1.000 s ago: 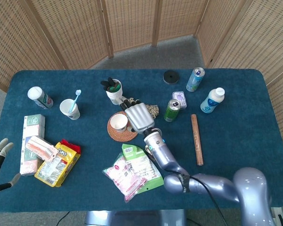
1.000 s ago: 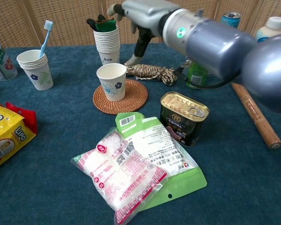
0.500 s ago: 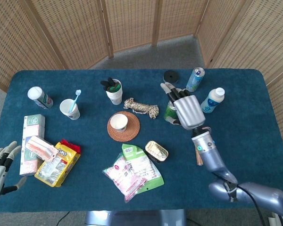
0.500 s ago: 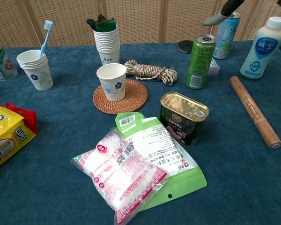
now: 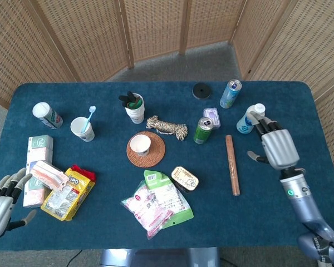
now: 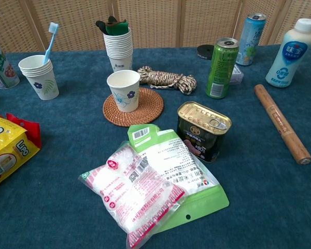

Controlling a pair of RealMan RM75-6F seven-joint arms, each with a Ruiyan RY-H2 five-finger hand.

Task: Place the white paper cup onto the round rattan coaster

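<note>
A white paper cup [image 5: 140, 144] [image 6: 123, 90] with a blue flower print stands upright on the round rattan coaster [image 5: 154, 154] [image 6: 145, 110], near the table's middle. My right hand [image 5: 275, 146] hovers over the right side of the table, far from the cup, fingers spread and holding nothing. At the lower left corner of the head view my left hand [image 5: 3, 203] hangs off the table edge, fingers apart and empty. The chest view shows neither hand.
A cup stack [image 6: 118, 48], a rope coil [image 6: 166, 79], a green can [image 6: 221, 68] and a tin [image 6: 202, 130] surround the coaster. Snack bags [image 6: 150, 181] lie in front. A wooden rod [image 5: 231, 164], bottle [image 5: 250, 118] and blue can [image 5: 230, 93] stand right; a toothbrush cup [image 5: 82, 128] and packets [image 5: 55, 183] left.
My right hand has let go of the cup and swung from the coaster far to the right. The cup stays on the coaster. My left hand stayed at about the same height.
</note>
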